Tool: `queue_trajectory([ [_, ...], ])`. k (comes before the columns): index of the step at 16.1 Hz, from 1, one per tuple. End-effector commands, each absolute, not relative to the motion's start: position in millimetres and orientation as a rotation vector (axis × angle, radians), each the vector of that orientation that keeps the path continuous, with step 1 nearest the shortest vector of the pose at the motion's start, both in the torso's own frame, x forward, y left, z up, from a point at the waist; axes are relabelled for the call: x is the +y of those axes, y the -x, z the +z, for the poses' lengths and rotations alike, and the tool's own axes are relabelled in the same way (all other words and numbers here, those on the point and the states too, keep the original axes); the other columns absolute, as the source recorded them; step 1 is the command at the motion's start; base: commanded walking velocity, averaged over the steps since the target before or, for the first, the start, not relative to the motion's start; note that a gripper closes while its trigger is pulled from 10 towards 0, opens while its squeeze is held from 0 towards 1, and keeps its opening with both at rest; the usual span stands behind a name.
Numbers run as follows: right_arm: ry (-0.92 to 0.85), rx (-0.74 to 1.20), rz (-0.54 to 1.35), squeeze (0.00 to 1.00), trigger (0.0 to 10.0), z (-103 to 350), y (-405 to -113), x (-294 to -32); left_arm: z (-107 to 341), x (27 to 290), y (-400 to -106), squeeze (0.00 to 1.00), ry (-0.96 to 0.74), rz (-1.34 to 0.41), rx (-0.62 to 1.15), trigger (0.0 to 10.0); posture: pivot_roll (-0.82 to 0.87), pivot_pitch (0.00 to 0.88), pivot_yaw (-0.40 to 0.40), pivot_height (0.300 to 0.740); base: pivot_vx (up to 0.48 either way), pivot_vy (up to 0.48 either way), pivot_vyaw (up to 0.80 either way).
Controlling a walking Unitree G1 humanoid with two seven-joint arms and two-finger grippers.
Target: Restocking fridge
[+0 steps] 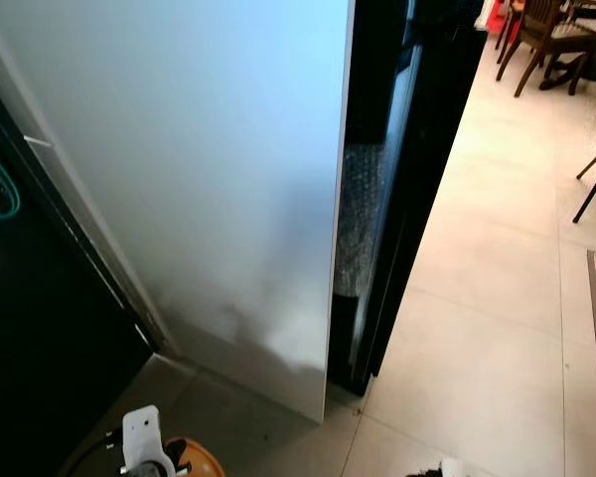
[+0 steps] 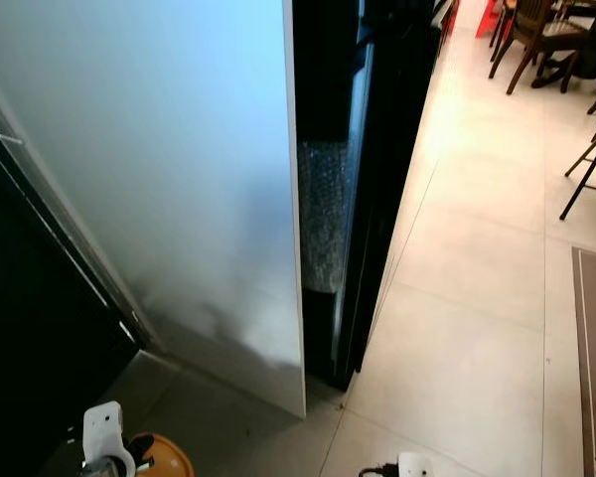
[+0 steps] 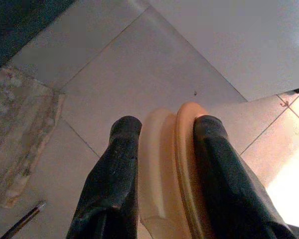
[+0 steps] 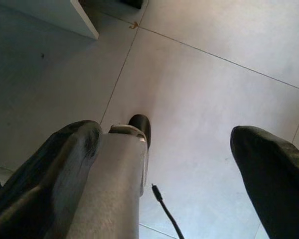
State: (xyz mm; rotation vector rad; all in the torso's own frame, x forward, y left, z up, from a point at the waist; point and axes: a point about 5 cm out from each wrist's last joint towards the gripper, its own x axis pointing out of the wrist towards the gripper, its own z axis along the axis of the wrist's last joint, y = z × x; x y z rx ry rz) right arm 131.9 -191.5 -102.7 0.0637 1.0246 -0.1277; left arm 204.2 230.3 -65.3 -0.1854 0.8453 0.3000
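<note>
My head cameras face 1 fridge [image 1: 228, 199], its white side panel wide across 11 to 12 o'clock and the black door edge at 1. I judge restocking barely begun: nothing is shelved yet. At 7 o'clock, my left gripper [image 3: 162, 134] clamps 1 orange, disc-like container [image 3: 177, 169] above the tiled floor [image 1: 477, 328]. My right gripper [image 4: 164, 134] hangs spread wide, carrying nothing. 2 wooden chairs [image 1: 546, 40] at 1.
</note>
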Motion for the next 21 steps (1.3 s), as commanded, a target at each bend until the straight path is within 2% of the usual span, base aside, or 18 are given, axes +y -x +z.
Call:
queue_trajectory([
  [1, -0.067, 1.020, -0.134, 0.00, 10.0, -102.5, -132.6, -190.3, -66.6, 232.0, -201.2, 0.00, 0.177, 0.296, 0.855, 10.0, 0.03, 0.000, 0.042, 0.740, 0.281, 0.000, 0.00],
  [4, -0.071, 1.021, -0.136, 0.00, 10.0, -102.6, -132.7, -189.7, -71.9, 231.0, -191.9, 0.00, 0.151, 0.271, 0.889, 10.0, 0.03, 0.000, 0.044, 0.740, 0.282, 0.000, -0.72],
  [9, -0.061, 1.015, -0.142, 0.00, 10.0, -102.2, -133.4, -189.9, -74.1, 243.1, -181.2, 0.00, 0.133, 0.300, 0.912, 10.0, 0.03, 0.011, 0.043, 0.740, 0.056, 0.000, 0.00],
  [14, -0.083, 1.008, -0.202, 0.00, 10.0, -102.5, -131.8, -191.1, -76.6, 243.7, -175.9, 0.00, 0.125, 0.292, 0.934, 10.0, 0.02, 0.013, 0.042, 0.740, 0.000, 0.000, 0.00],
  [21, -0.084, 1.012, -0.217, 0.00, 10.0, -102.6, -131.5, -191.7, -79.9, 240.9, -170.6, 0.00, 0.115, 0.283, 0.957, 10.0, 0.02, 0.013, 0.040, 0.740, 0.000, 0.000, -0.73],
])
